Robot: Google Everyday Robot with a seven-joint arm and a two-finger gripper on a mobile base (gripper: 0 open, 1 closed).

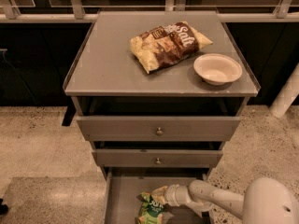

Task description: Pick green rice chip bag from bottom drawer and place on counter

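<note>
The green rice chip bag lies crumpled on the grey floor of the open bottom drawer, near its front. My gripper reaches into the drawer from the right on a white arm and sits at the bag's upper right corner, shut on the bag's top edge. The bag's lower part is cut off by the frame edge. The counter is the flat grey cabinet top above.
A brown-and-cream "Salt" chip bag and a pale bowl rest on the right half of the counter. Two upper drawers with round knobs stand slightly open above the gripper. My white arm fills the lower right.
</note>
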